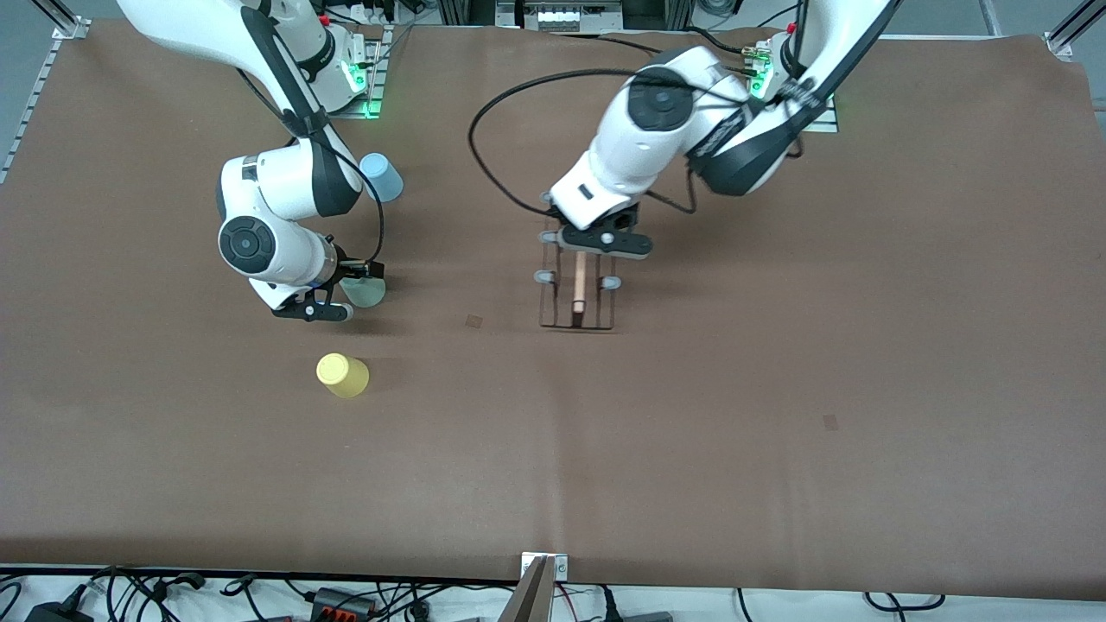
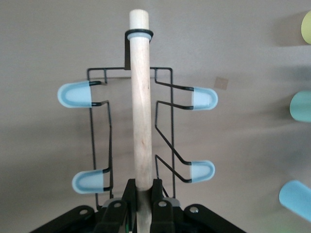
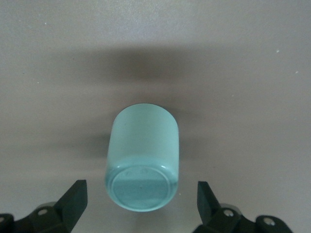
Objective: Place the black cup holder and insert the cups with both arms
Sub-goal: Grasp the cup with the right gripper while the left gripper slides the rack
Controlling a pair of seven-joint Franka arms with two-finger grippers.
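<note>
Left gripper (image 2: 143,199): jaws pinch the rod (image 2: 140,97) of the rack (image 1: 577,289), which is still held above the surface. Right gripper (image 3: 141,199): jaws wide, green cup (image 3: 142,158) between them, not touching. Next: go lower, keep cup centred, squeeze gently. Yellow cup (image 1: 342,375) & blue cup (image 1: 381,176) wait nearby.

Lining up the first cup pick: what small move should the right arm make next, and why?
Probably lower the right gripper and close on the pale green cup. Its fingers are open, straddling the upside-down cup without touching it. The left gripper already clamps the black cup holder by its wooden handle.
</note>
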